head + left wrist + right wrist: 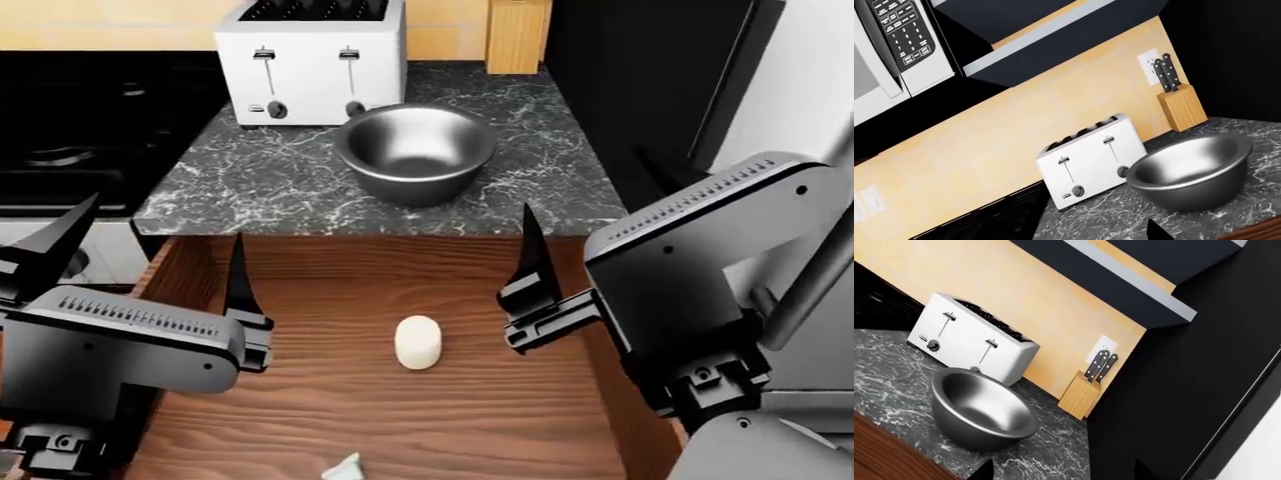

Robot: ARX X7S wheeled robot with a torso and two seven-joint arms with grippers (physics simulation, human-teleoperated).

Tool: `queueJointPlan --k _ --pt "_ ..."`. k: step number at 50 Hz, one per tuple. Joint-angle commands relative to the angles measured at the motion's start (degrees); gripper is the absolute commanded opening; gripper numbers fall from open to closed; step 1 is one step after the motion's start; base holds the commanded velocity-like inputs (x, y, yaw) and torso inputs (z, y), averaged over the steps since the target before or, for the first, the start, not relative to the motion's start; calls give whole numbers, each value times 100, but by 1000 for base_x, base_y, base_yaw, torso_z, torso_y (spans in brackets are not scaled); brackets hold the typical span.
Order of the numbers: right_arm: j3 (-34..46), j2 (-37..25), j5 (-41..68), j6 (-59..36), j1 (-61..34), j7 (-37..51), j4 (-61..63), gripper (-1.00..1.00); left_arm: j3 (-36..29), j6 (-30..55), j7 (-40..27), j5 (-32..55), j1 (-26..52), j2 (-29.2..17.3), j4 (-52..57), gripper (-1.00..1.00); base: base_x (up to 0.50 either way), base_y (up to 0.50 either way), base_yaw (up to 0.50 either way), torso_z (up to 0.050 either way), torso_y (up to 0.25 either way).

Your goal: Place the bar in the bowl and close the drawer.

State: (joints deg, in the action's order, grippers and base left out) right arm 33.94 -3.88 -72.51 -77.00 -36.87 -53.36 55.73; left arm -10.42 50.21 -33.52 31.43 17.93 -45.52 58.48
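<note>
The reddish-brown wood drawer point(400, 285) stands pulled out below the counter in the head view. Only a pale pointed tip of the bar point(344, 467) shows, lying on the drawer floor at the picture's bottom edge. The steel bowl point(414, 150) sits empty on the marble counter in front of the toaster, and it also shows in both wrist views point(1191, 170) point(981, 410). My left gripper point(164, 225) hovers open over the drawer's left side, holding nothing. My right gripper point(1064, 471) is open and empty over the drawer's right side, with both fingers point(531, 250) in sight from the head.
A short white cylinder point(418, 342) lies in the middle of the drawer. A white toaster point(311, 60) and a wooden knife block point(518, 35) stand at the back of the counter point(267, 190). A black stove point(67, 120) is to the left and a dark tall appliance point(641, 90) to the right.
</note>
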Motion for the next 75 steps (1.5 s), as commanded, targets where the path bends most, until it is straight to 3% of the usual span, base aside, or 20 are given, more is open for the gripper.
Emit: queueJointPlan --k 1,57,65,75 --pt "41 -29 23 0 2 27 -20 100 -68 -56 -85 55 22 -66 -30 100 0 207 0 0 0" --pt "-11 -81 367 125 191 412 14 100 -367 -367 -225 4 25 -195 -248 100 36 92 0 0 0" --pt "159 -20 -113 -142 -45 -44 -88 100 -348 -446 -246 -4 -69 -236 -265 100 0 0 0 0 0" --pt "274 198 -1462 -637 -589 -1679 -863 100 -472 -532 -226 -97 -40 -201 -381 100 0 0 0 0 0"
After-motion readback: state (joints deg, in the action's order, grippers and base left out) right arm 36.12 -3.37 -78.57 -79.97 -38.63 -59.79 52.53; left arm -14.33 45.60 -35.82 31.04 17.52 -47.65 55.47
